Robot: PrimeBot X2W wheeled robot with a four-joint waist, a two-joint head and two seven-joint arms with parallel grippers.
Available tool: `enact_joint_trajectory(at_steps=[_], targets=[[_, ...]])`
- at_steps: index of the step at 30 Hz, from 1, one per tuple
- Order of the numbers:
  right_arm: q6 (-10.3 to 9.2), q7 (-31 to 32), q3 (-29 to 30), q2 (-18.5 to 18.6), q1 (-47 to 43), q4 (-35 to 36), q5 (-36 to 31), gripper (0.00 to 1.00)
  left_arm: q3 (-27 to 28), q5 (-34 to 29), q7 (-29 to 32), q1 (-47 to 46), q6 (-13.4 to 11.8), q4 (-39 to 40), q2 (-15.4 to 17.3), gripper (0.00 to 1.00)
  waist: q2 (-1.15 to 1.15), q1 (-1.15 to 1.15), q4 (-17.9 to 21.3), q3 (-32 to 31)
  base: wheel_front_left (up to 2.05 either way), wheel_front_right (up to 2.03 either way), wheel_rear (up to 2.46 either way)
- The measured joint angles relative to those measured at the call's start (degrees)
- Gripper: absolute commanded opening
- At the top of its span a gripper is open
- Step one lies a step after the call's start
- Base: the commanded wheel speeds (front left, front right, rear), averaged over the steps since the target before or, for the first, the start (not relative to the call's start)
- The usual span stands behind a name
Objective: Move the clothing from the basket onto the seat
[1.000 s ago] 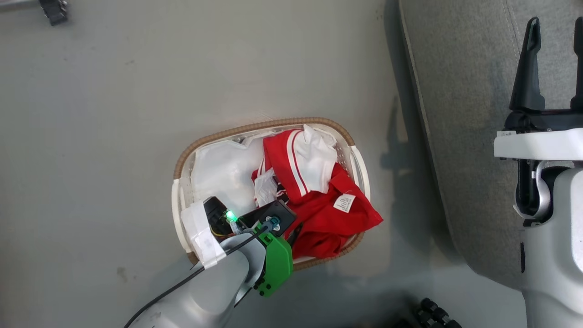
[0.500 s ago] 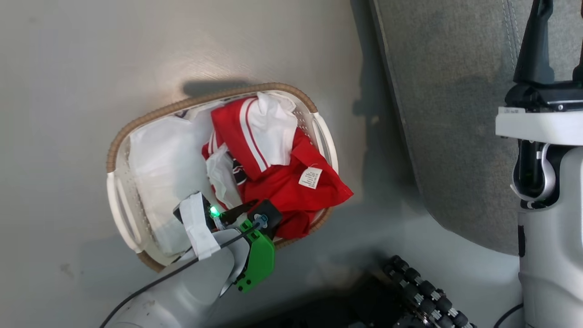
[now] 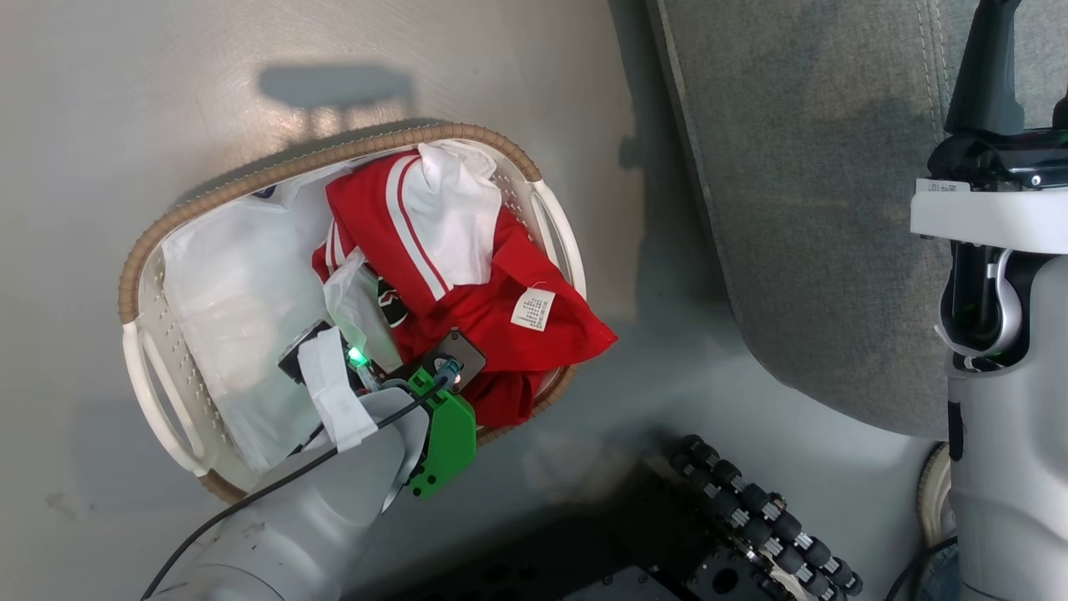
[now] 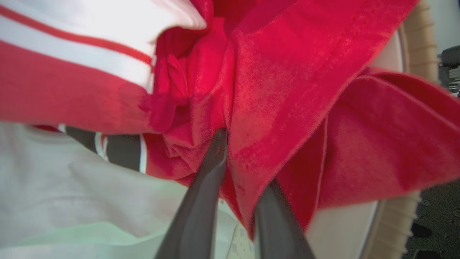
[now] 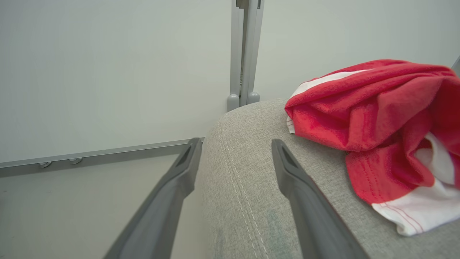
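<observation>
**In the basket: left fingers on red cloth, no lift yet**

Lower left of the head view: the whole scene has slid left and up against a second ago, so the camera moved, not the basket (image 3: pixel 275 171). Relative to the basket, the left wrist has come off the white liner (image 3: pixel 234 284) and in over the red clothing (image 3: pixel 476 313). The heap lies as it did, with the label (image 3: pixel 532 309) face up as before. Judgement: nothing is lifted yet, and the pull-out comes next.

Left wrist view: left fingers (image 4: pixel 244 158) are drawn nearly together with a fold of red cloth between them, one tip buried under the fold. Right fingers (image 5: pixel 236 143) are spread wide, hold nothing and hover at the rounded edge of the seat (image 3: pixel 801 209).

Clothing: bright red, soft and crumpled. A white panel with a thin red stripe lies on top, and one corner hangs over the basket's right rim. Right side of the right wrist view: one garment (image 5: pixel 377 104) already lies on the seat.
</observation>
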State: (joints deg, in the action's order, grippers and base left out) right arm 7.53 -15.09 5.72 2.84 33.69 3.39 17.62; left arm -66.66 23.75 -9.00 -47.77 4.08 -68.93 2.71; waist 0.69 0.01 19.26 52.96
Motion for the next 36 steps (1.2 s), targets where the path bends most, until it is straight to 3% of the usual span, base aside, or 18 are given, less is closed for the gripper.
enact_joint_trajectory(at_steps=[11,19,36], targets=[[0.0,0.01,0.32,-0.03,-1.23,-2.64,-2.85,1.0,-1.33,1.04,-4.12,0.01,0.14,3.69,0.05,0.0,0.0,-0.01,-2.39,-5.45,0.0,0.0,0.0],[0.0,0.01,1.87,-0.08,-7.17,-6.02,-8.68,1.0,-0.23,1.31,-5.83,-0.07,0.43,9.98,0.37,0.0,0.0,-0.01,-6.1,-14.02,0.0,0.0,0.0],[0.0,0.01,2.2,-0.08,-19.88,-13.51,-12.66,1.0,4.36,-3.08,-6.11,-2.87,0.19,29.88,9.79,0.0,0.0,-0.01,-12.77,-36.27,0.0,0.0,0.0]])
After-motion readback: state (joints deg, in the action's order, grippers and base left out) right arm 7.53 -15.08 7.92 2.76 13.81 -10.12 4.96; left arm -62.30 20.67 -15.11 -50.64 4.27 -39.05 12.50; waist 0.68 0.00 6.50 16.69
